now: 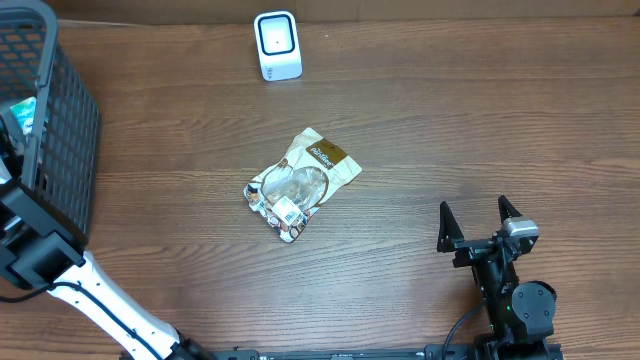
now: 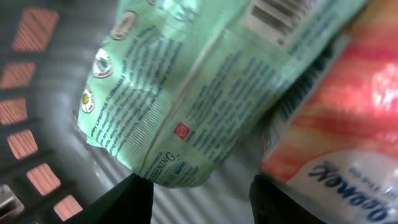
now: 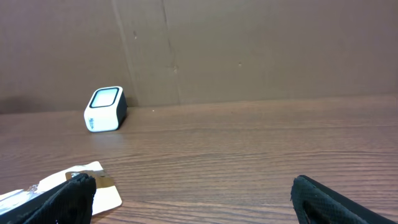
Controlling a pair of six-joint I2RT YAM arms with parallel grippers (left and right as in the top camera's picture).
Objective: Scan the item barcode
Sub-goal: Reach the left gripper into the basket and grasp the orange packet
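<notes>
- Far left: reaches into the dark wire basket with the left hand, fingers parted and nothing pinched yet.
- Shows a pale green packet just above and between those fingers, its lower edge at the left one.
- Best closed squarely on that lower edge, clear of the orange-striped packet pressed against its right side, so as to lift one item alone.
- Worth keeping the printed barcode, near the green packet's far end, free of the fingers and turned outward for reading.
- Centre: shows a clear-and-tan snack pouch lying flat mid-surface, well apart from both hands.
- Shows the white scanner at the back edge, window turned toward the front.
- Calls, by the look of it, for a slow lift over the basket's rim, then a level carry to that window, barcode side first.
- Right: shows the right hand raised near the front edge, spread wide and holding nothing.
- Below and behind: sets all this on a dark wood-grain surface, with a plain brown board wall closing the back.
</notes>
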